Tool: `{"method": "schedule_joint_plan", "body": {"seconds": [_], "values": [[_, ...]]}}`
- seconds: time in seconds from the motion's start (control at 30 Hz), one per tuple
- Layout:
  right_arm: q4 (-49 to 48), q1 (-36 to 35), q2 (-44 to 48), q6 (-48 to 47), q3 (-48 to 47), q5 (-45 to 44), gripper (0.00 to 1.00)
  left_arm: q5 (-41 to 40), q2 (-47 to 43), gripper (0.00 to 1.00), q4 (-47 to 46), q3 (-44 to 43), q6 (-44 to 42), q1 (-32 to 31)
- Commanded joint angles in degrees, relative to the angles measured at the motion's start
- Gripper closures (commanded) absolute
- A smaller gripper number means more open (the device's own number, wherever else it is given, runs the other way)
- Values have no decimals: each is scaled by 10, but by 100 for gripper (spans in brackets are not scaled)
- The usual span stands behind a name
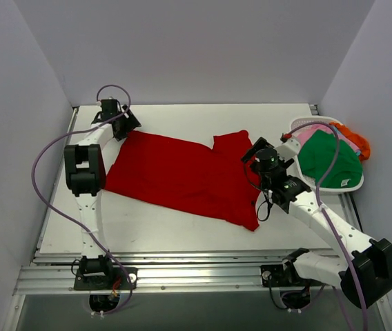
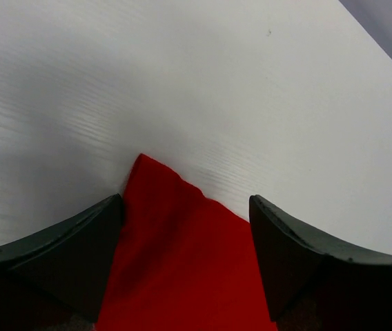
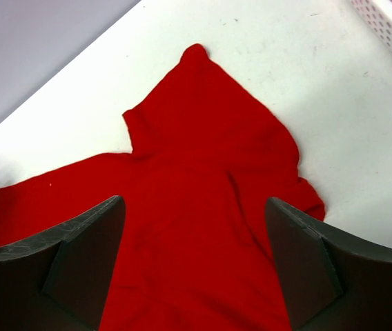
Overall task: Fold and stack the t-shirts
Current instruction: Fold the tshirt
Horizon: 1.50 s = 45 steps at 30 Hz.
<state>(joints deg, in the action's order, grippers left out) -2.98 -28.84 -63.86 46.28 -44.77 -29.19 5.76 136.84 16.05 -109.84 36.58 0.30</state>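
A: From above, where is the red shirt point(image 1: 182, 176)?
B: Spread flat, its far corner at the left gripper point(image 1: 122, 126), its other end under the right gripper point(image 1: 256, 152).
A: Left wrist?
B: Jaws wide, the corner between them.
A: Right wrist?
B: Wide also; shirt between and ahead.

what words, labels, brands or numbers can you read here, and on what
None can be read. The red t-shirt, the table and the white basket bear no print.
A small pale patch on the green t-shirt may be a tag, but it is too small to tell.
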Motion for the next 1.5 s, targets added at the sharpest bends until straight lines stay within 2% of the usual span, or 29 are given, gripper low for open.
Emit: {"method": "schedule_joint_plan", "body": {"seconds": [0.0,0.1,0.13,0.23,0.27,0.33,0.37,0.47,0.73,0.9,1.13,1.47], "values": [[1,16,8,-9,7,-5,23,-2,1,17,36,-3,-7,-24],[-1,30,8,-13,10,3,23,-7,2,22,40,-7,-7,-26],[-3,33,7,-13,13,4,23,-7,2,31,41,-7,-7,-27],[-21,48,-7,-14,21,16,23,-6,2,43,42,-11,-7,-26],[-34,53,-13,-14,23,19,23,-6,4,55,42,-12,-7,-25],[-46,71,-39,-12,18,30,24,-5,4,66,45,-15,-7,-26],[-60,75,-63,-13,14,32,24,-5,5,76,46,-15,-6,-25],[-83,83,-123,-17,-21,40,26,-10,2,96,47,-12,-5,-25],[-147,101,-323,-62,-176,95,27,-30,-35,98,16,45,-2,-6],[-142,126,-456,-96,-310,114,28,-14,-44,98,2,67,2,22],[-142,169,-607,-116,-435,154,28,4,-43,98,-9,75,7,38],[-140,136,-736,-134,-568,193,30,10,-35,98,-8,65,4,39]]}}
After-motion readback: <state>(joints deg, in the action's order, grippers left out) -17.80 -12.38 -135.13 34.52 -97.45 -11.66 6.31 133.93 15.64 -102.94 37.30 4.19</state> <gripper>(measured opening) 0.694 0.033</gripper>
